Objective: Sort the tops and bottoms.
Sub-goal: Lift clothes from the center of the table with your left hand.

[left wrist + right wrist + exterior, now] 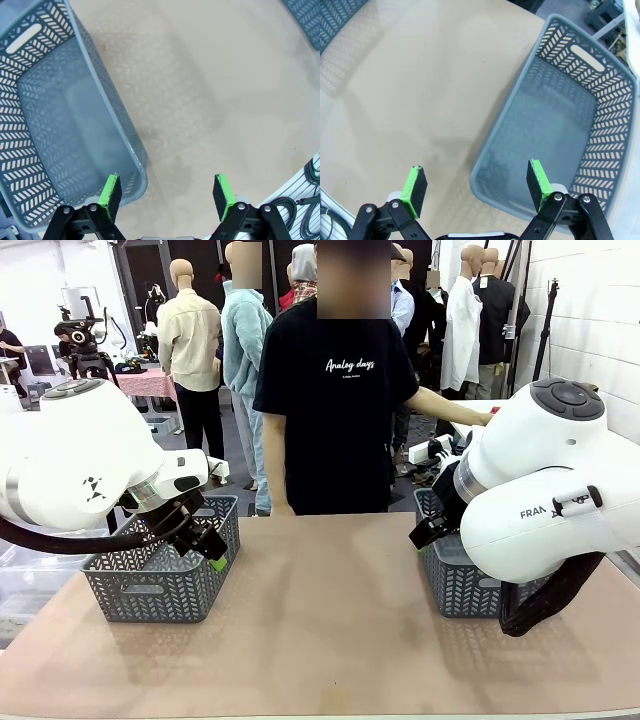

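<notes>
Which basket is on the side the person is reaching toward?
The right basket, partly hidden behind the right arm. The person's hand stretches out above and beyond it; the person's other arm hangs down near the left basket.

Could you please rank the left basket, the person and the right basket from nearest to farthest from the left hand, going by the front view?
1. Left basket, just below the left hand, on the left.
2. Person, standing at the far side, middle.
3. Right basket, far over on the right.
</notes>
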Controlling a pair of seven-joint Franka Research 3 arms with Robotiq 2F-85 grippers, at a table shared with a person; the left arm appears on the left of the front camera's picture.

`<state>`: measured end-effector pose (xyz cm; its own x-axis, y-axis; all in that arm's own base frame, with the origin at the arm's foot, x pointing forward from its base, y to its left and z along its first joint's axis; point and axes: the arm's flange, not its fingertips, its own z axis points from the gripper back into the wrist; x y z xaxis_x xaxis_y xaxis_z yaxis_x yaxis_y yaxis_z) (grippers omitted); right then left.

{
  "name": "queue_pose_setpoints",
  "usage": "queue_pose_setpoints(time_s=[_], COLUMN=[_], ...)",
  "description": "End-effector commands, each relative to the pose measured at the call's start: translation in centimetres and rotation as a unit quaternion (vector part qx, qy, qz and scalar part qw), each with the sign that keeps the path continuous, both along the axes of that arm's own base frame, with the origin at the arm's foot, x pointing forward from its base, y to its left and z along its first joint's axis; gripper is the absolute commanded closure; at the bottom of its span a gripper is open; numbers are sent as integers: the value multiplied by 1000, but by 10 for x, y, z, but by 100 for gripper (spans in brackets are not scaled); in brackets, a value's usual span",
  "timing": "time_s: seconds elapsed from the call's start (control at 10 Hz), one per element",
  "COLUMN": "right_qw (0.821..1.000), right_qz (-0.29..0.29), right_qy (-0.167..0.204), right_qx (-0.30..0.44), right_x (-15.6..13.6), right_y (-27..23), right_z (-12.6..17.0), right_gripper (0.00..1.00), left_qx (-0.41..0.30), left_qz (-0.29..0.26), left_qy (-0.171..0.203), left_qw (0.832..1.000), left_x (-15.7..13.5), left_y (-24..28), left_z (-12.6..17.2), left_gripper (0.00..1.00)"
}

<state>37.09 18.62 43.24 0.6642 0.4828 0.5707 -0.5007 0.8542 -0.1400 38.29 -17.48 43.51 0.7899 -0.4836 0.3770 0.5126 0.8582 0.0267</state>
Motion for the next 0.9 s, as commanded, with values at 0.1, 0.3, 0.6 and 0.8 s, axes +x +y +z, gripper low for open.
queue_pose_setpoints(time_s=[0.1,0.3,0.6,0.8], right_qw=[1000,1000,1000,1000], right_qz=[1,1,1,1], right_qy=[1,1,1,1], right_qx=[0,0,0,0], right_x=[0,0,0,0], right_y=[1,1,1,1], right_z=[-1,-1,-1,-1], right_gripper=[0,0,0,0], left_qx=[5,5,5,5], left_qz=[-4,-4,-4,-4], left_qy=[-1,-1,-1,-1], left_qw=[1000,1000,1000,1000], left_x=[-1,-1,-1,-1], left_y=[2,2,2,2], left_z=[-1,-1,-1,-1], left_gripper=[4,4,4,4])
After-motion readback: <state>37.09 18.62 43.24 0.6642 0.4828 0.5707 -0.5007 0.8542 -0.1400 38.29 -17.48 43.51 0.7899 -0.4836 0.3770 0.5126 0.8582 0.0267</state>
